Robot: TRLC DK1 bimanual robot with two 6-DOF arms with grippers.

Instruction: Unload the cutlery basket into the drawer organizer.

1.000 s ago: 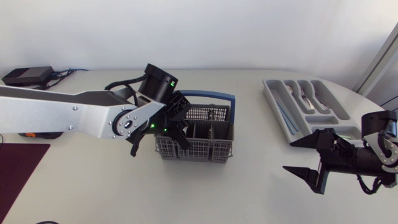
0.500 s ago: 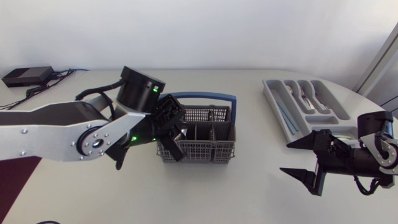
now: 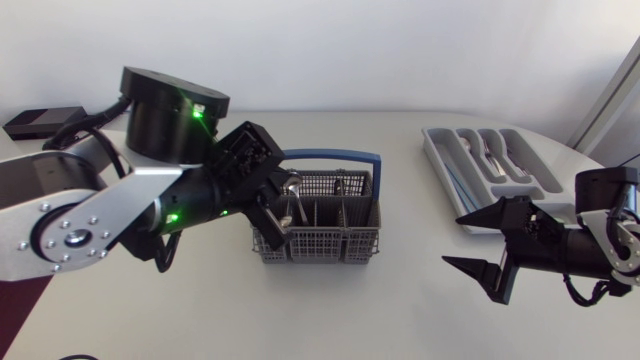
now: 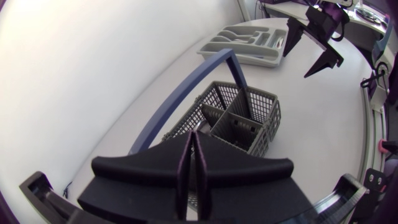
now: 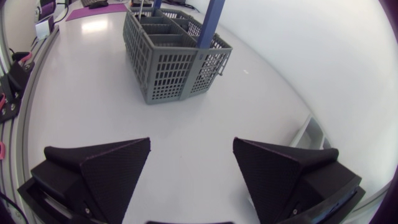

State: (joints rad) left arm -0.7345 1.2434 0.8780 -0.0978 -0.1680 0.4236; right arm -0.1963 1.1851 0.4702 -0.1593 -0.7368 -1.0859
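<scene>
Left gripper (image 3: 277,222) is pinching spoon (image 3: 291,186) in basket (image 3: 330,243) | lift vertically, avoiding handle (image 3: 330,155) at 12 o'clock | right gripper (image 3: 455,240) gaping.

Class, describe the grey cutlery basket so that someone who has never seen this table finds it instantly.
On the white table, look near the middle, at the left gripper. The grey mesh plastic basket stands there; unlike the shallow grey organizer tray, it carries a tall blue handle.

On the table (image 3: 400,300): cutlery basket (image 3: 320,240), drawer organizer (image 3: 445,165)
Basket mid-table; organizer well apart, by the far right corner
</scene>
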